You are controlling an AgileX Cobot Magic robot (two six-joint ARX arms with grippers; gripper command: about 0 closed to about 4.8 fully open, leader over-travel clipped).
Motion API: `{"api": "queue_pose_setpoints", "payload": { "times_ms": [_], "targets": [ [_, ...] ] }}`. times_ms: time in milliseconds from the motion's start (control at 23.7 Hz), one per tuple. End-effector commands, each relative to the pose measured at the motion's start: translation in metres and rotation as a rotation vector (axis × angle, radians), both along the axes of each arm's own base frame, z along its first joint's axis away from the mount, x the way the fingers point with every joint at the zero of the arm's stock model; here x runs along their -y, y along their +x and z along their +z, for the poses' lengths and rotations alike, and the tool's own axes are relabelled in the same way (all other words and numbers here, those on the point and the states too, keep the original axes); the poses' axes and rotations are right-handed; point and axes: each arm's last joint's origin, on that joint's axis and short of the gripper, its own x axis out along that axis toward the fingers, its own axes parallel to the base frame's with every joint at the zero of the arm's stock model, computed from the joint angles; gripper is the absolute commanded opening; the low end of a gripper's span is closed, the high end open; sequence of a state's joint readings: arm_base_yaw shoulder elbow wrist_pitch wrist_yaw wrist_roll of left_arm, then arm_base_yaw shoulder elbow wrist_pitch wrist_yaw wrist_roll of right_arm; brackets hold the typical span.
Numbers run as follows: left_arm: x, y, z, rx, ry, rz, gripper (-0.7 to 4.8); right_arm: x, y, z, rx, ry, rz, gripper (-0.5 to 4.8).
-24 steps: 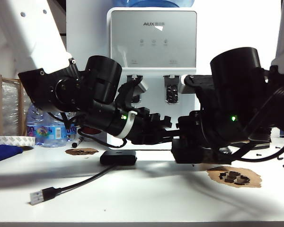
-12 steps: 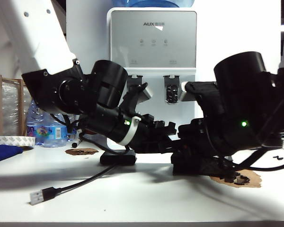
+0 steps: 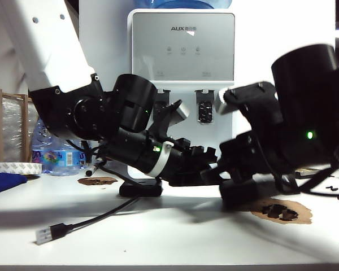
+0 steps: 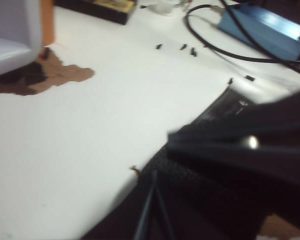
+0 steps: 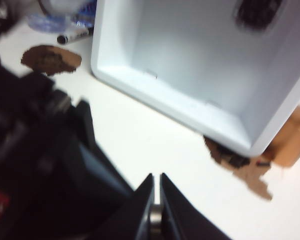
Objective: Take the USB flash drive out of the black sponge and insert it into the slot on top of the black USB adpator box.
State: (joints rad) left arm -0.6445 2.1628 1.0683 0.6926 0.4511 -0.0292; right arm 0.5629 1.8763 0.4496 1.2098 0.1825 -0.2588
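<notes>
Plug (image 3: pixel 47 233) lies nearest, the black USB adpator box (image 3: pixel 141 188) behind it. Farther in, the right hand (image 5: pixel 155 182) pinches tight on a silvery bit, likely the USB flash drive (image 5: pixel 154 217), above the black sponge (image 3: pixel 240 192). The left hand (image 4: pixel 153 180), fingers narrow, sits at the foam. Draw straight up, no twisting.

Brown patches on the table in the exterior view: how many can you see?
2. One brown patch lies on the left, behind the black USB adpator box; the other lies front right, under the right arm. More may be hidden behind the arms.
</notes>
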Motion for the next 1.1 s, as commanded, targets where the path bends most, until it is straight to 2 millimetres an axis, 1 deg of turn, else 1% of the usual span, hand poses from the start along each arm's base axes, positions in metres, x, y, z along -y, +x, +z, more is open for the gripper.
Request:
{"api": "queue_pose_setpoints", "payload": {
  "times_ms": [42, 338, 465, 507, 549, 591, 634, 676, 760, 887, 929, 972, 1014, 1056, 1098],
  "targets": [
    [0.001, -0.001, -0.001, 0.001, -0.002, -0.012, -0.04, 0.002, -0.002, 0.005, 0.007, -0.037, -0.022, -0.02],
    [0.000, 0.000, -0.002, 0.004, 0.018, 0.028, -0.04, 0.005, -0.006, 0.008, 0.010, -0.100, -0.046, -0.02],
    [-0.001, 0.001, -0.008, 0.027, 0.054, 0.058, -0.04, 0.007, -0.006, 0.009, 0.025, -0.128, -0.085, -0.02],
    [-0.002, 0.001, -0.012, 0.039, 0.084, 0.076, -0.04, 0.009, -0.006, 0.012, 0.036, -0.132, -0.129, -0.02],
    [-0.003, 0.002, -0.022, 0.038, 0.130, 0.123, -0.04, 0.015, -0.003, 0.019, 0.049, -0.103, -0.176, -0.02],
    [-0.004, 0.002, -0.026, 0.029, 0.143, 0.130, -0.04, 0.017, -0.003, 0.023, 0.052, -0.074, -0.172, -0.02],
    [-0.005, 0.001, -0.031, 0.016, 0.157, 0.133, -0.04, 0.021, -0.002, 0.033, 0.071, -0.015, -0.191, -0.02],
    [-0.005, 0.001, -0.032, 0.014, 0.161, 0.137, -0.04, 0.024, -0.002, 0.039, 0.083, 0.031, -0.200, -0.02],
    [-0.004, 0.004, -0.027, 0.069, 0.136, 0.179, -0.04, 0.027, -0.007, 0.058, 0.132, 0.130, -0.154, -0.02],
    [-0.005, 0.011, -0.011, 0.185, 0.102, 0.323, -0.04, 0.029, -0.018, 0.089, 0.199, 0.291, 0.002, -0.02],
    [-0.006, 0.013, -0.007, 0.202, 0.099, 0.352, -0.04, 0.028, -0.021, 0.095, 0.200, 0.322, 0.064, -0.02],
    [-0.009, 0.016, 0.004, 0.232, 0.088, 0.404, -0.04, 0.028, -0.027, 0.108, 0.200, 0.384, 0.188, -0.02],
    [-0.010, 0.016, 0.009, 0.245, 0.083, 0.424, -0.04, 0.029, -0.030, 0.113, 0.197, 0.413, 0.229, -0.02],
    [-0.014, 0.019, 0.025, 0.282, 0.069, 0.490, -0.04, 0.034, -0.037, 0.125, 0.191, 0.459, 0.303, -0.02],
    [-0.015, 0.019, 0.030, 0.293, 0.064, 0.509, -0.04, 0.037, -0.039, 0.130, 0.190, 0.475, 0.320, -0.02]
  ]
}}
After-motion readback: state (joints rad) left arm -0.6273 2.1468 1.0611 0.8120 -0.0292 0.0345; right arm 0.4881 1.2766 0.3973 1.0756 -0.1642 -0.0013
